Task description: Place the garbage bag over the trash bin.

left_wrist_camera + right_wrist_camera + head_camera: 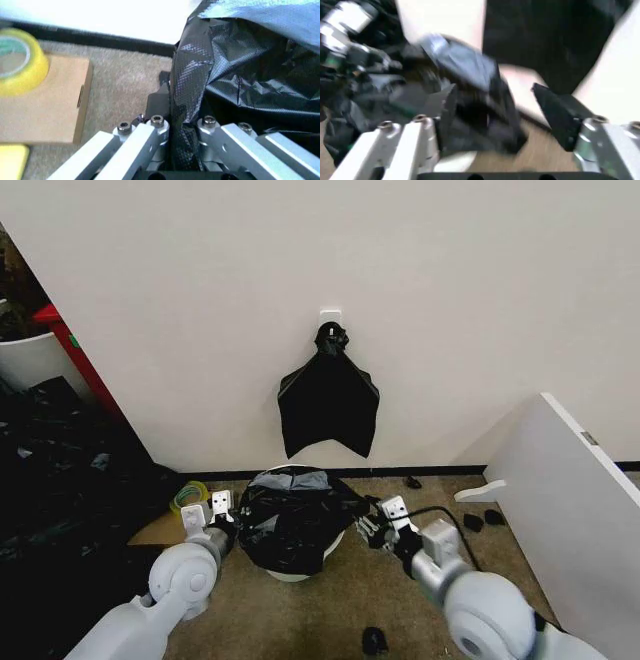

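The trash bin (291,572) is a round white bucket on the carpet below the wall. The glossy black garbage bag (292,518) is draped over its top and hides most of the rim. My left gripper (222,516) is at the bin's left side, shut on a fold of the garbage bag (186,93); in the left wrist view the left gripper (176,116) pinches that fold between its fingers. At the bin's right side, my right gripper (374,527) stands open, and in the right wrist view the right gripper (492,99) has the bag's edge (470,112) between its spread fingers.
A fan-shaped bunch of black bags (328,402) hangs on the wall above the bin. A heap of black plastic (60,480) fills the left side. A tape roll (188,497) and cardboard (160,530) lie left of the bin. A white board (570,500) leans at the right.
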You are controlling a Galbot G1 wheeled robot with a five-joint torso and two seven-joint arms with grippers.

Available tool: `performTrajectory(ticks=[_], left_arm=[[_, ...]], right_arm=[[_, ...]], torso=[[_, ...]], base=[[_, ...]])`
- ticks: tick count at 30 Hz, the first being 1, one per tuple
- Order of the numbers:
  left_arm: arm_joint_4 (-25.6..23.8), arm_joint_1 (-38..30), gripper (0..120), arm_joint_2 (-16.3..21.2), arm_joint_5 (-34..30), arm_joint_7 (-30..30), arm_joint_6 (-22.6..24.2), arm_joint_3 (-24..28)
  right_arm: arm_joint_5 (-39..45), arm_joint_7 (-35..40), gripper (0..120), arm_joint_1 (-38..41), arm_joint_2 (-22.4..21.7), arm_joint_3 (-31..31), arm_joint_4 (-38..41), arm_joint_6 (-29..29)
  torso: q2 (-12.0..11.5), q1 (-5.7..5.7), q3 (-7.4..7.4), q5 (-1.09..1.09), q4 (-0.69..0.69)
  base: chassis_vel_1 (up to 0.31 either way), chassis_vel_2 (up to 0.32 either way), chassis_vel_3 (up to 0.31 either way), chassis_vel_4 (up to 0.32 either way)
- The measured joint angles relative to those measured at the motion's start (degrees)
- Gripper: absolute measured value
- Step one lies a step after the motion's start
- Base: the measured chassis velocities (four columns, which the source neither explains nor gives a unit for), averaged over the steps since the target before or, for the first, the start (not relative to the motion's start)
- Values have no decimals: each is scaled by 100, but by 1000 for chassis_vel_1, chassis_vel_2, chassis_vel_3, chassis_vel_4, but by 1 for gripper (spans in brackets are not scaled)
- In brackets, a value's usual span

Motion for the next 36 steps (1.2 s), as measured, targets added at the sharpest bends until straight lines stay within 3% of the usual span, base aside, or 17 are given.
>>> performTrajectory(ticks=[6, 10, 16, 19, 23, 26, 27, 29, 31, 34, 36], left_arm=[[-86, 73, 3, 141, 671, 473, -131, 28], [-192, 153, 3, 293, 1568, 986, -437, 61], [-240, 150, 3, 345, 1956, 1206, -559, 132], [-253, 166, 3, 345, 1999, 1238, -565, 132], [-256, 174, 3, 331, 2003, 1244, -565, 121], [-256, 173, 3, 315, 2012, 1246, -568, 124], [-243, 165, 3, 307, 2052, 1258, -600, 136], [-225, 155, 3, 300, 2074, 1265, -626, 146], [-201, 130, 3, 287, 2081, 1285, -654, 165], [-188, 115, 3, 285, 2082, 1313, -660, 170], [-173, 112, 3, 280, 2082, 1319, -668, 174]], right_arm=[[-262, -550, 77, 407, -167, -177, -41, 366], [-261, -858, 97, 1153, -26, -664, -426, 387], [-300, -989, 99, 1626, 148, -1067, -794, 316], [-483, -963, 96, 1817, 248, -1333, -967, 346], [-808, -828, 79, 2111, 519, -1790, -1227, 353], [-901, -755, 71, 2202, 605, -1918, -1337, 355], [-841, -684, 62, 2226, 637, -1969, -1364, 353], [-792, -646, 60, 2232, 646, -1989, -1366, 338], [-745, -597, 49, 2254, 624, -2010, -1394, 302], [-704, -578, 43, 2275, 592, -2022, -1421, 234], [-676, -577, 31, 2284, 544, -2031, -1456, 199]], torso=[[0, 0, 0, 0, 3], [-1, 1, 1, 2, 3], [-1, 1, 1, -1, 1], [-1, 1, 1, 0, 2], [-2, 1, 1, 1, 2], [-2, 2, 1, 0, 2], [-1, 1, 1, 0, 3], [-2, 1, 1, 1, 3], [-2, 1, 1, -1, 2], [-1, 1, 1, 0, 2], [-2, 1, 1, 0, 2]], base=[[0, 0, 0, 0], [0, 0, 0, 0], [0, 0, 0, 0], [0, 0, 0, 0], [0, 0, 0, 0], [0, 0, 0, 0], [0, 0, 0, 0], [0, 0, 0, 0], [0, 0, 0, 0], [0, 0, 0, 0], [0, 0, 0, 0]])
